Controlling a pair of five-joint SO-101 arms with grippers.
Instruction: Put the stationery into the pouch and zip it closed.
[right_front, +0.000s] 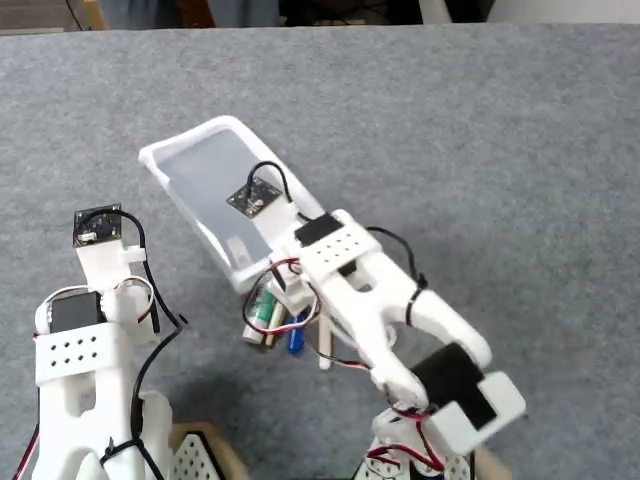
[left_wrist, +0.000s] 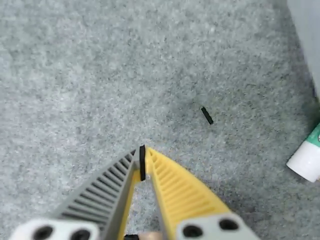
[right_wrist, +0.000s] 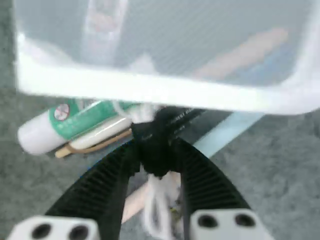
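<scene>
Translucent pouch (right_front: 200, 180) is lying with stationery (right_front: 272, 320) just outside its mouth — right gripper (right_wrist: 156, 152) about to pinch a dark rim tab (right_wrist: 152, 131), likely to steady it — while the left gripper (left_wrist: 142, 161) is hanging pressed together.

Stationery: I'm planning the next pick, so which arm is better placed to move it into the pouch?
Right. The right gripper sits at the stationery, beside the pouch; the left gripper hangs over bare carpet, farther off.
</scene>
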